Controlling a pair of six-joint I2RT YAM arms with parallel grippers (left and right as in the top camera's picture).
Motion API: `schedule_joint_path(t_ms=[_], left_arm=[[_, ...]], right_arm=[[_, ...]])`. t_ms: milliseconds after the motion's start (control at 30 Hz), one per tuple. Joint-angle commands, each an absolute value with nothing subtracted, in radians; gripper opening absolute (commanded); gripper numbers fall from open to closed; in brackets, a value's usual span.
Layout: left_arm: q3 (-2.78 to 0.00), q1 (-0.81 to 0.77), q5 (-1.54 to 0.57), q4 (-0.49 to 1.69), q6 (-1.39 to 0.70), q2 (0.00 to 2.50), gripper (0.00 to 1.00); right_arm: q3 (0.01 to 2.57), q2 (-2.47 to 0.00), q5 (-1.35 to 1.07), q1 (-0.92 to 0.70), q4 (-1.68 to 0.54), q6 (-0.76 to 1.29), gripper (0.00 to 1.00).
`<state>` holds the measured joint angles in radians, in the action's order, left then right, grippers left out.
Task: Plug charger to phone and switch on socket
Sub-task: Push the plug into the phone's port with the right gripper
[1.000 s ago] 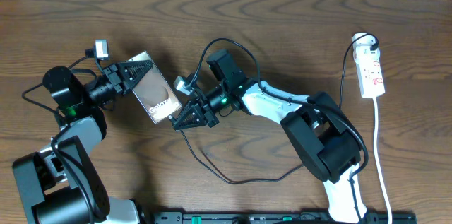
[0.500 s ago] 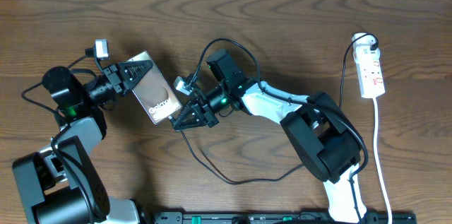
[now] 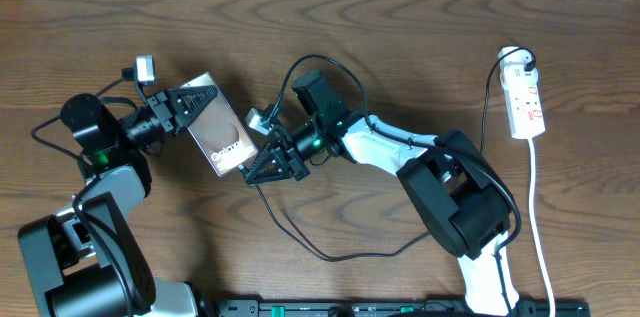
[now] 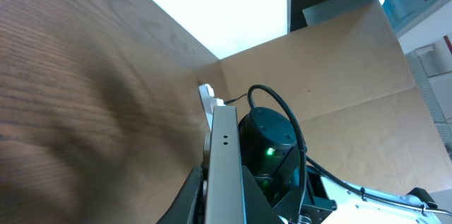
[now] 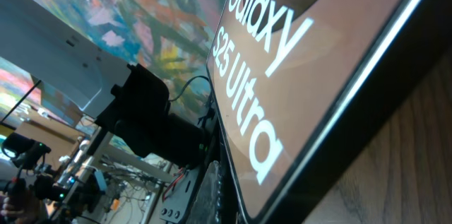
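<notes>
The phone, a brown slab printed "Galaxy S25 Ultra", lies slanted left of the table's middle. My left gripper is shut on its upper-left end; in the left wrist view the phone's grey edge runs up between the jaws. My right gripper is shut at the phone's lower-right end, where the charger cable starts. The connector tip is hidden by the fingers. The right half of the right wrist view is filled by the phone, with my dark left gripper beside its edge. The socket lies at the far right.
The charger cable loops across the front of the table and rises to a plug at the socket's top end. The socket's white cord runs toward the front edge. The right arm stretches across the middle.
</notes>
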<state>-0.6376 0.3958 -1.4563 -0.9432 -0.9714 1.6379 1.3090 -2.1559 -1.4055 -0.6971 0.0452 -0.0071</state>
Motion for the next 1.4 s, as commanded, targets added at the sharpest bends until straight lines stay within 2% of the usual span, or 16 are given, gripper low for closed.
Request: schedule_joint_path(t_ms=[0, 400, 1367], left_arm=[[-0.656, 0.387, -1.499, -0.949, -0.981, 1.620, 0.08], [-0.656, 0.387, -1.512, -0.949, -0.981, 1.620, 0.08], [-0.656, 0.387, -1.537, -0.949, -0.953, 1.620, 0.07]], right_arm=[[1.319, -2.167, -1.411, -0.694, 0.049, 0.004, 0.01], [1.319, -2.167, -1.411, -0.694, 0.053, 0.015, 0.01], [1.319, -2.167, -1.351, -0.694, 0.210, 0.303, 0.01]])
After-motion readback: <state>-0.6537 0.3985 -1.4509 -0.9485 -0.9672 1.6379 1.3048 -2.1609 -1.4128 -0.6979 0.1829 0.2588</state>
